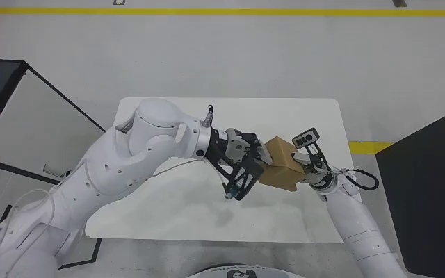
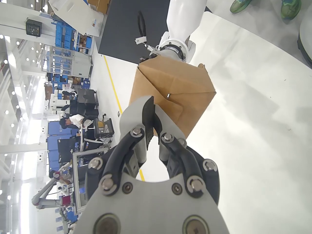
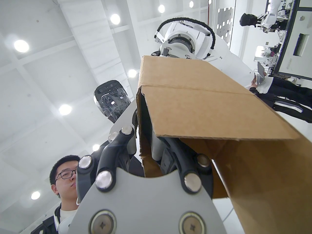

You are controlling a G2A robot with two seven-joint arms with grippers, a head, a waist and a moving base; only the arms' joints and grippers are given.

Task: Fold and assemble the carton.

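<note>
The carton point(image 1: 278, 165) hangs above the table point(image 1: 174, 208), a little right of centre in the top view, pinched between the two arms. The left gripper point(image 2: 152, 116) is shut on nothing, its tips against the box at the end whose panels already meet in diagonal seams. The right gripper point(image 3: 142, 138) grasps a wall at the opposite, open end, one finger inside the box and one outside, with a loose flap point(image 3: 219, 113) bent over just beside it. The step in hand looks like pressing the seamed end shut with the left gripper while the other arm steadies the box. To do it well, I judge that one arm should act as a fixed anchor and only the other should move, since both pulling at once could rack the thin board out of square or tear it at the pinch. The fold should swing round the pre-pressed crease rather than be pushed flat-on. The inner finger must come out before the open end's flap can shut, so lowering the box onto the table first would likely give support during the regrasp.
</note>
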